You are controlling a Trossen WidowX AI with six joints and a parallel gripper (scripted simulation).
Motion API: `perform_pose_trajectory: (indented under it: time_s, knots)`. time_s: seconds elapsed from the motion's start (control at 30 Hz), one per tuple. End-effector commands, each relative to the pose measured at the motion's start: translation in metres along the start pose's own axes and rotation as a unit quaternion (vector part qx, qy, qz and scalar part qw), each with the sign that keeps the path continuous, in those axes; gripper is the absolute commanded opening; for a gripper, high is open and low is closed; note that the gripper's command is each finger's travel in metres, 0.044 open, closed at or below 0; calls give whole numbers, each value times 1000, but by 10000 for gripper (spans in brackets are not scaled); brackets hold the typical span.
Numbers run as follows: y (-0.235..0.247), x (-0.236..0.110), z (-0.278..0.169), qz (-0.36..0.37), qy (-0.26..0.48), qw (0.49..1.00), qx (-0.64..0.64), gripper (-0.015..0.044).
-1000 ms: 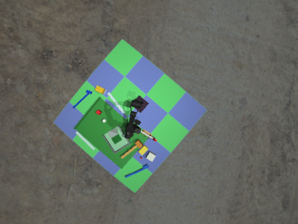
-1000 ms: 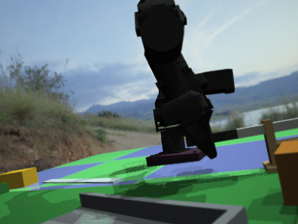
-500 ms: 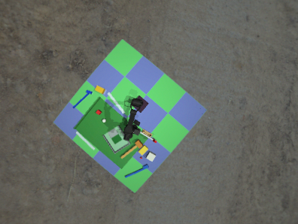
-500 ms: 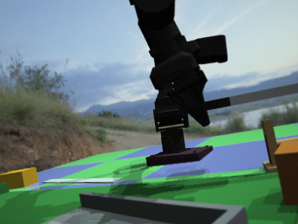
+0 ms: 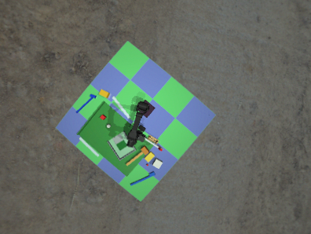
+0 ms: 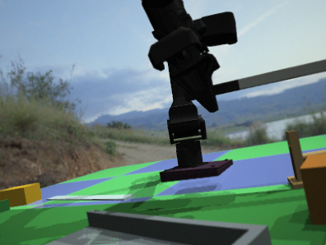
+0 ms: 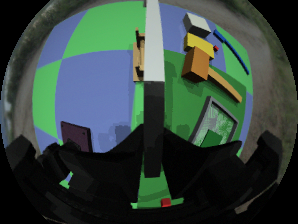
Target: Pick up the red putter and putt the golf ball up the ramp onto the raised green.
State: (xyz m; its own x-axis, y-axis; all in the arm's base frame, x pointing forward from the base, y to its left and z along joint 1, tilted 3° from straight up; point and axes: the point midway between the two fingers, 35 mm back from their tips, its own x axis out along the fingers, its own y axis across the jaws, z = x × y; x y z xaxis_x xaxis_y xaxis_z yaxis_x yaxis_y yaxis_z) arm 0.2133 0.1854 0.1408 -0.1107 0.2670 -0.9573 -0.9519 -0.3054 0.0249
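Note:
My gripper (image 5: 138, 136) (image 6: 204, 91) (image 7: 149, 127) is shut on the black grip end of the putter. The putter's (image 5: 151, 142) (image 6: 280, 76) (image 7: 153, 50) white shaft sticks out level, lifted off the ground, with its red head (image 5: 160, 149) at the far end. The white golf ball (image 5: 108, 126) lies on the dark green mat (image 5: 94, 129), left of the gripper and apart from the putter. The raised green (image 5: 122, 144) (image 6: 173, 228) (image 7: 216, 123), a grey-framed platform with a ramp, sits just below and beside the gripper. The ball is visible in the top view.
An orange mallet (image 5: 137, 156) (image 6: 314, 185) (image 7: 200, 63), a yellow block (image 5: 149, 157), a white block (image 5: 158, 163) and a wooden stand (image 5: 152, 139) (image 6: 294, 156) lie under the putter's side. Blue sticks (image 5: 142, 178) (image 5: 85, 103), white bars (image 5: 121, 107) (image 6: 88, 197), a small red block (image 5: 103, 117) and the arm base (image 6: 197, 169) surround the mat.

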Motion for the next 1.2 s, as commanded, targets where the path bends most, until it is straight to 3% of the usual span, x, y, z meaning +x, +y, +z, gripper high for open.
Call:
perform_pose_trajectory:
  time_s: [0.0,0.57,1.17]
  knots:
    - [-6,-5,-19,-10,7,998,62,0]
    - [-14,-34,-107,-49,37,943,327,0]
    - [11,-63,-195,-83,60,807,581,0]
